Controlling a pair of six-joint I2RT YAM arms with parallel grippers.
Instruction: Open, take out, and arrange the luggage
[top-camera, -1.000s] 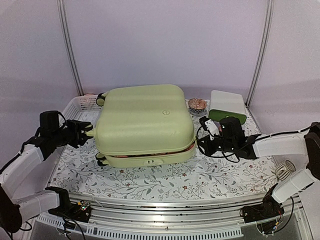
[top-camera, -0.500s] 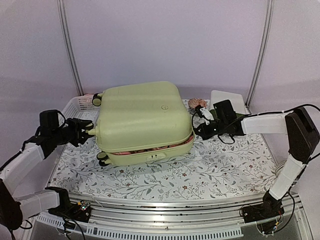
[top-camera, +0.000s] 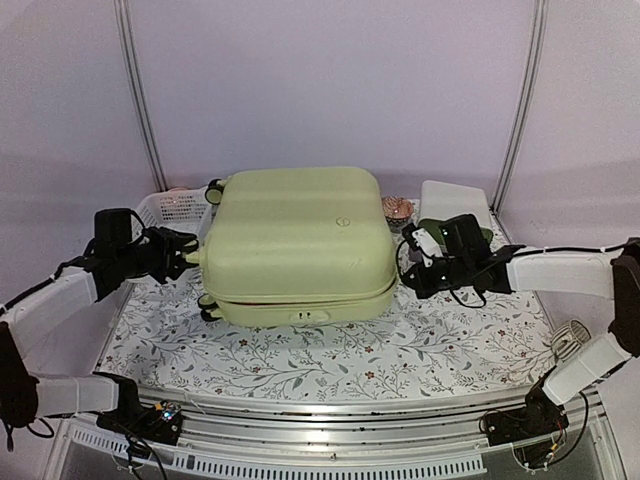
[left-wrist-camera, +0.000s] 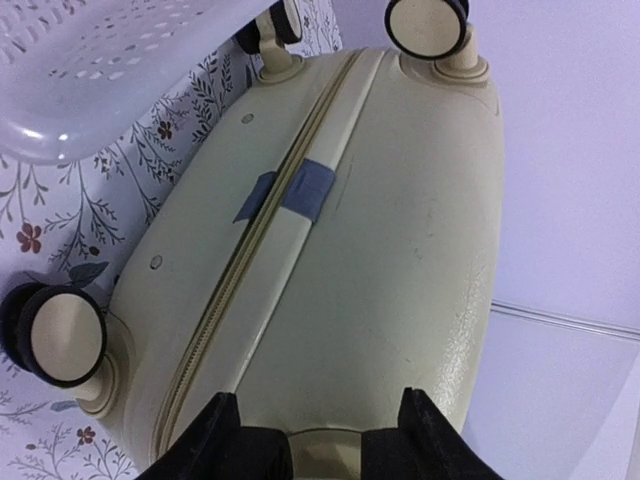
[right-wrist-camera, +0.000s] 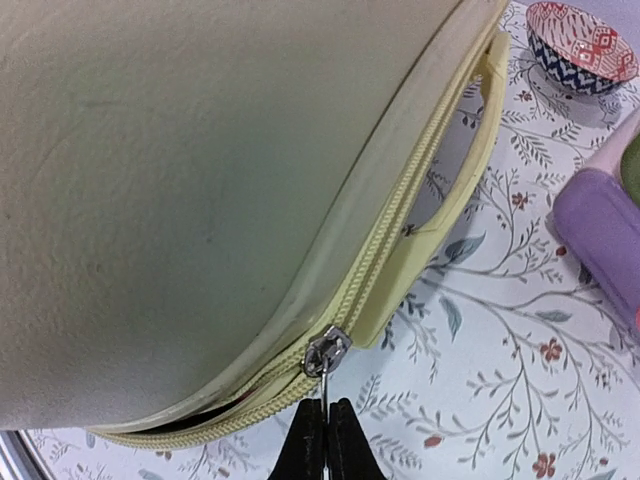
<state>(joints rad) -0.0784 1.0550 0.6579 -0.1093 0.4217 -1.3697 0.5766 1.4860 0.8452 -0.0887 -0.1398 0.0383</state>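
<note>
The pale yellow-green luggage (top-camera: 295, 245) lies flat in the middle of the table. Its zip is partly undone, with a dark gap along the near right corner (right-wrist-camera: 215, 415). My right gripper (right-wrist-camera: 325, 408) is shut on the thin metal zipper pull below the slider (right-wrist-camera: 327, 352), at the luggage's right side (top-camera: 406, 272). My left gripper (left-wrist-camera: 322, 440) is at the luggage's left end (top-camera: 190, 258), its fingers (left-wrist-camera: 222, 440) closed round a cream wheel stem (left-wrist-camera: 325, 455). Blue tape (left-wrist-camera: 300, 190) crosses the zip there.
A white slatted basket (top-camera: 172, 208) stands behind the left gripper, also in the left wrist view (left-wrist-camera: 90, 90). A small patterned bowl (top-camera: 395, 208) and a white box with a green front (top-camera: 455, 212) stand back right, close to the right arm. A metal rail runs along the table's near edge.
The luggage has swung back square and shifted slightly right. The gap under its lid has narrowed. My right gripper has moved nearer along the right side with the zipper pull; my left gripper followed the wheel.
</note>
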